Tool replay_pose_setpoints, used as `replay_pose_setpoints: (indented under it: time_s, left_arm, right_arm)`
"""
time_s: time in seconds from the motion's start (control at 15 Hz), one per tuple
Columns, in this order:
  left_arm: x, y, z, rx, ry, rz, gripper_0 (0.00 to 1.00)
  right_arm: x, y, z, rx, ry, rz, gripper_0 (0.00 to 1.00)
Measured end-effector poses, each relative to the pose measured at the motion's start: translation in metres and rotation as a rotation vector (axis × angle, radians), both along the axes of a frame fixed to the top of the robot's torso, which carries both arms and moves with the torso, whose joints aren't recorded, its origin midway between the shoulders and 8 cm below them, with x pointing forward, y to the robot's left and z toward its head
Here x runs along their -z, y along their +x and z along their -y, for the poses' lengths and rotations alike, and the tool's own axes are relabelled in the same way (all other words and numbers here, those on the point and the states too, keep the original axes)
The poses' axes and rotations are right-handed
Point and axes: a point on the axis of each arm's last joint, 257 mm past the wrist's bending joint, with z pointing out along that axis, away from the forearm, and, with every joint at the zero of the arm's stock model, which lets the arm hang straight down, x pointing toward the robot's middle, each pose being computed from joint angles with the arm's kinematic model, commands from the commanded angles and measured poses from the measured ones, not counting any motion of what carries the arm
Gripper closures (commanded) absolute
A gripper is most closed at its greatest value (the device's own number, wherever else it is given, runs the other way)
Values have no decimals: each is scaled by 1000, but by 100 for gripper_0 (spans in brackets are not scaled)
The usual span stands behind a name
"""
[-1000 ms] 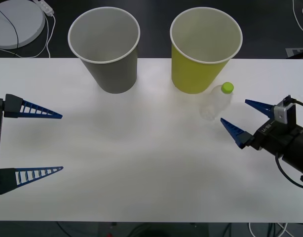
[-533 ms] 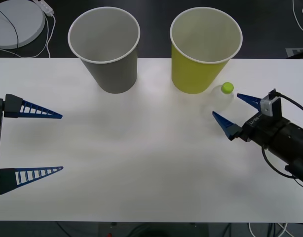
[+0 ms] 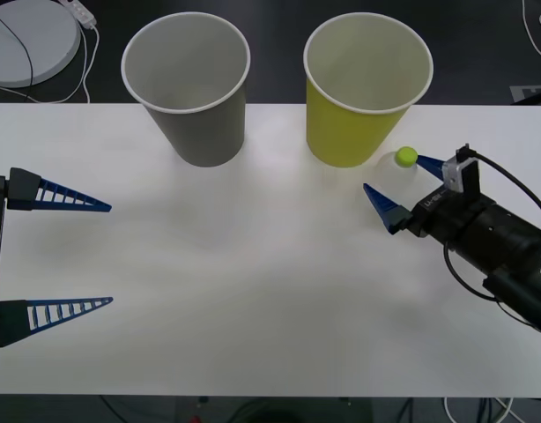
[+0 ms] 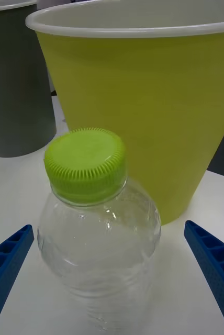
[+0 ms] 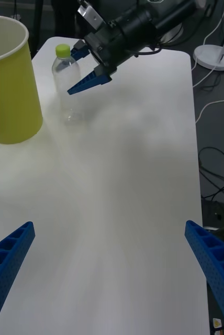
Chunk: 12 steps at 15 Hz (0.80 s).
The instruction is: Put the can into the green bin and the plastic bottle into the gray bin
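Note:
The plastic bottle [image 3: 404, 159] stands upright on the white table, close in front of the green bin [image 3: 367, 97]. It is clear, with a lime-green cap [image 4: 86, 165]. My right gripper [image 3: 403, 183] is open, one blue finger on each side of the bottle [image 4: 99, 251], and not touching it. The left wrist view shows the same straddle: right gripper [image 5: 73, 73] around the bottle [image 5: 66, 78]. The gray bin [image 3: 187, 88] stands to the left of the green one. My left gripper [image 3: 111, 255] is open at the table's left edge. The can is out of view.
Both bins stand at the table's far edge [image 3: 270, 110]. A round white base [image 3: 28, 35] with cables lies on the floor at the back left. Bare white tabletop [image 5: 122, 199] stretches between my two arms.
My right gripper has moved left and toward the bins, so its open fingers now flank the bottle. The bottle, the bins and the left arm have not moved.

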Motion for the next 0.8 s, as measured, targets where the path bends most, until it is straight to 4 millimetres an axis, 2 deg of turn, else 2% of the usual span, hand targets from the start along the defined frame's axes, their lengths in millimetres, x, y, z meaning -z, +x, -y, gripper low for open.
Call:
replay_pose_setpoints:
  time_s: [0.33, 0.53, 0.6, 0.67, 0.8]
  left_arm:
    - [0, 0, 0, 0, 0, 0, 0]
    - [0, 0, 0, 0, 0, 0, 0]
    - [0, 0, 0, 0, 0, 0, 0]
    - [0, 0, 0, 0, 0, 0, 0]
    - [0, 0, 0, 0, 0, 0, 0]
  right_arm:
    - [2, 13, -2, 1, -8, -5, 0]
    - [2, 14, -3, -1, -3, -8, 0]
    - [2, 14, -3, -1, -1, -9, 37]
    - [2, 14, -3, 0, 1, -11, 100]
    - [1, 14, -4, 1, 6, -12, 100]
